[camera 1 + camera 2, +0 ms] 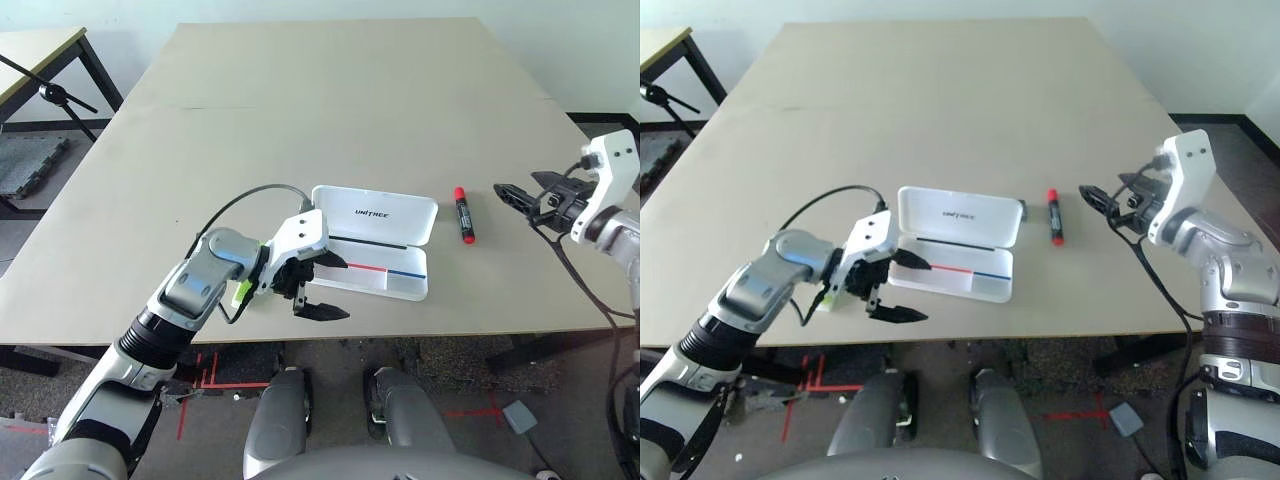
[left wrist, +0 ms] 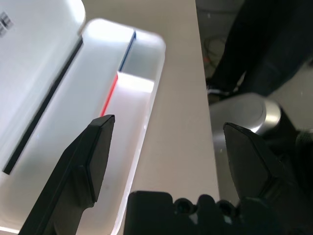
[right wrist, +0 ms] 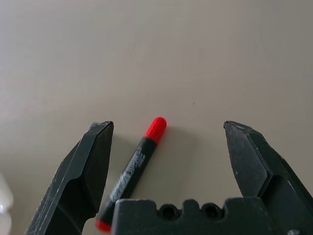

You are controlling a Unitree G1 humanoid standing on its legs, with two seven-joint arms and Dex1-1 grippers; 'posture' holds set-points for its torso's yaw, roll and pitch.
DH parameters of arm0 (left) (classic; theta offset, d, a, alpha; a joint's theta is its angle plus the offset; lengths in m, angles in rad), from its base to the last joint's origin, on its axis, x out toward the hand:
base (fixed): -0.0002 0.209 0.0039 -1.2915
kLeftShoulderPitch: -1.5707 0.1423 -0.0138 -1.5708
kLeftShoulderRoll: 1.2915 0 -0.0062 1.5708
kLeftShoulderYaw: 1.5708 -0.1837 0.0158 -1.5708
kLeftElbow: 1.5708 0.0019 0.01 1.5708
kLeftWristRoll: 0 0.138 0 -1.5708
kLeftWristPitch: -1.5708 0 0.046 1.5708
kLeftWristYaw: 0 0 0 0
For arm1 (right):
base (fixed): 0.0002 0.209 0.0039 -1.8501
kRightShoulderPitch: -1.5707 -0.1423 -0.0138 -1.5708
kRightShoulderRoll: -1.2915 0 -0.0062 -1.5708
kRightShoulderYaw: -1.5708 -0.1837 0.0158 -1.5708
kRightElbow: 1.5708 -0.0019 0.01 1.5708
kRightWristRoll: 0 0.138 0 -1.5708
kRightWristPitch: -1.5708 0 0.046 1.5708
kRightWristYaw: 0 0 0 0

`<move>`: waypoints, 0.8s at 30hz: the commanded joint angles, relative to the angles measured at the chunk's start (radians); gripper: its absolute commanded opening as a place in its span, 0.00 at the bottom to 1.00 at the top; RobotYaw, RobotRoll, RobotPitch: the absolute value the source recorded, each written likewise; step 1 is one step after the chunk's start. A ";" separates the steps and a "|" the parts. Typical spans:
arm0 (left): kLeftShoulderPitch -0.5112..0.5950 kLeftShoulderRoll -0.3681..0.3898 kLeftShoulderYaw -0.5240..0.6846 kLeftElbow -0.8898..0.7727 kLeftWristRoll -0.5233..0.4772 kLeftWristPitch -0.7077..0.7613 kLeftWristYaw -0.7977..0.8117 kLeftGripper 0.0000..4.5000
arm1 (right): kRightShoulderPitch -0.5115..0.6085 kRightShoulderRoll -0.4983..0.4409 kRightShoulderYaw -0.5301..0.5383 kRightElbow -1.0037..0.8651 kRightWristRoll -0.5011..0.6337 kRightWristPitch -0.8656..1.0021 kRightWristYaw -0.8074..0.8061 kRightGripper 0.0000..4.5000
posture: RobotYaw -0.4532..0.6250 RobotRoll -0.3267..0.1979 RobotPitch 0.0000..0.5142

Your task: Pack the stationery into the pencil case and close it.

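While the white hard plastic pencil case (image 1: 372,243) lies open, left gripper (image 1: 312,288) spread empty at its tray, right gripper (image 1: 528,196) spread near the red-capped black marker (image 1: 464,215).

Large beige table (image 1: 330,100), matte top, faint dark line near its far-left part. Pale wall (image 1: 560,40) behind the far edge, dark baseboard (image 1: 600,117) at right. Second light-topped table with black legs (image 1: 40,60) off the far-left corner, black tripod leg (image 1: 55,95) across it. Grey speckled floor under the near edge, red tape marks (image 1: 205,375), dark floor mat (image 1: 30,160) left. Grey foot pedal (image 1: 518,415) near right. Even, diffuse lighting.
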 commanded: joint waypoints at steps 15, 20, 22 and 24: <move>-0.074 0.146 0.153 0.091 -0.059 0.012 0.001 1.00 | -0.144 0.106 0.031 0.024 -0.024 0.463 -0.270 1.00 | 0.60 0.62 0.19; -0.086 0.174 0.168 0.134 -0.061 -0.014 -0.010 1.00 | -0.140 0.117 0.052 0.035 -0.042 0.466 -0.274 1.00 | 0.61 0.62 0.19; -0.084 0.188 0.175 0.153 -0.063 -0.020 -0.021 1.00 | -0.142 0.122 0.065 0.047 -0.045 0.465 -0.268 1.00 | 0.61 0.62 0.19; -0.084 0.194 0.188 0.173 -0.073 -0.024 -0.028 1.00 | -0.146 0.130 0.073 0.066 -0.051 0.456 -0.268 1.00 | 0.61 0.62 0.19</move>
